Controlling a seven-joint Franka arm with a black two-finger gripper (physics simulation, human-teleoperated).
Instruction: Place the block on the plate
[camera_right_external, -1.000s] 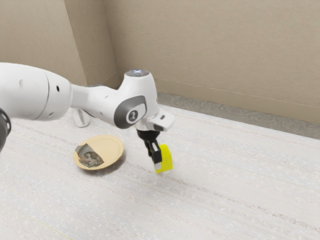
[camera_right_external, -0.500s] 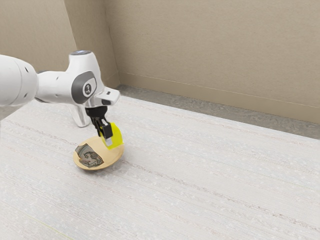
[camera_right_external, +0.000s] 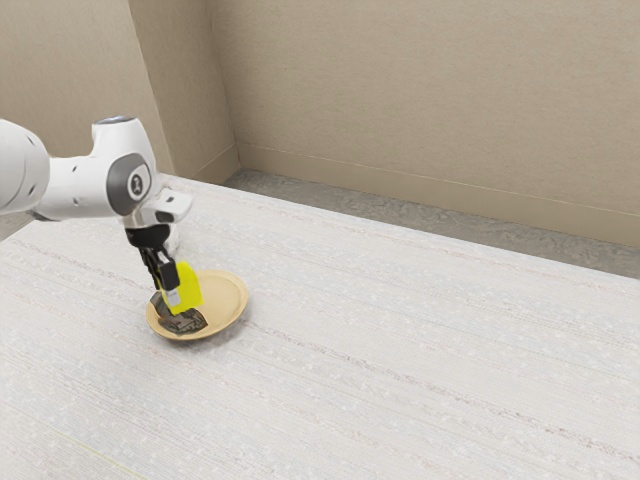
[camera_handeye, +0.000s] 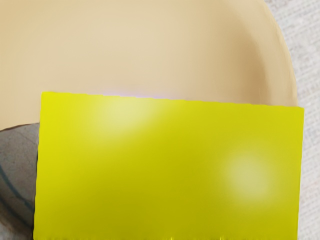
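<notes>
**Fingers (camera_right_external: 172, 299) grip yellow block (camera_right_external: 190, 287) over plate (camera_right_external: 230, 297)**

The wrist view gives the block's flat rectangular face; the exterior view adds the white arm (camera_right_external: 78, 186). A dark patterned piece (camera_right_external: 187, 323) lies on the plate. Pale bench (camera_right_external: 380, 340), beige wall (camera_right_external: 410, 90) beyond.

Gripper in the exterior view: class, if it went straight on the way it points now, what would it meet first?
The gripper points down, holding the yellow block. The block would likely meet the plate first, or the dark patterned piece on it; depth leaves unclear which.
</notes>
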